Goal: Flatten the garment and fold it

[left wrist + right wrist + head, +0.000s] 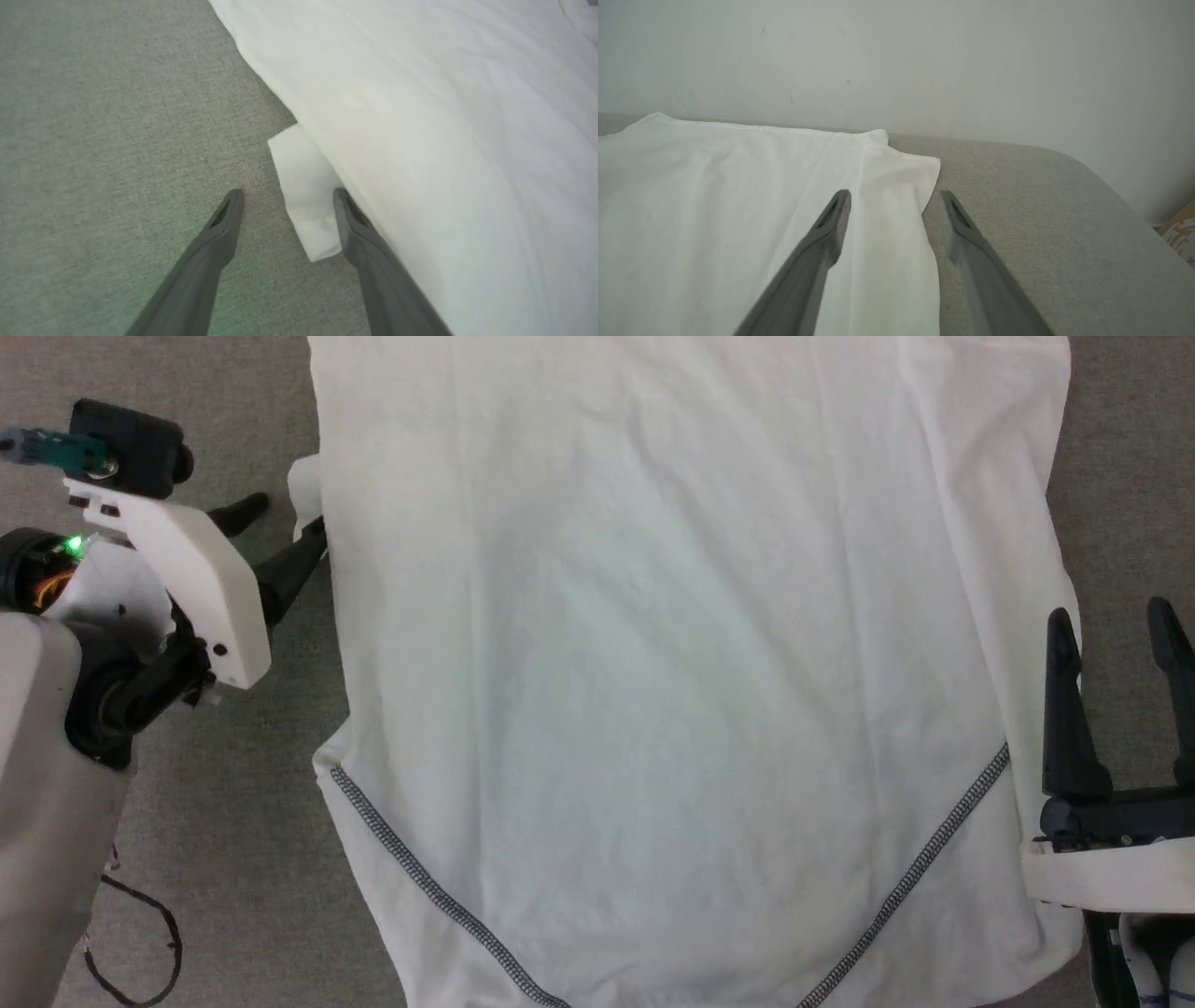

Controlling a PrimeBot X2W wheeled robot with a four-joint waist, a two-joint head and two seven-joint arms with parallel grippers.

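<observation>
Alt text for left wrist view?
The open left gripper points at the edge of the white garment on a grey surface. A small white flap sticks out from under it between the two dark fingers.

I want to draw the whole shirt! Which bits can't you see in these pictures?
Head view: the garment is cut off by the top and bottom edges.
Left wrist view: a white flap pokes from under it; the rest is hidden beneath.
Right wrist view: its left part runs off the picture edge.

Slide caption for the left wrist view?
Open left claw at the garment edge, straddling a small white flap on the grey surface.
</observation>
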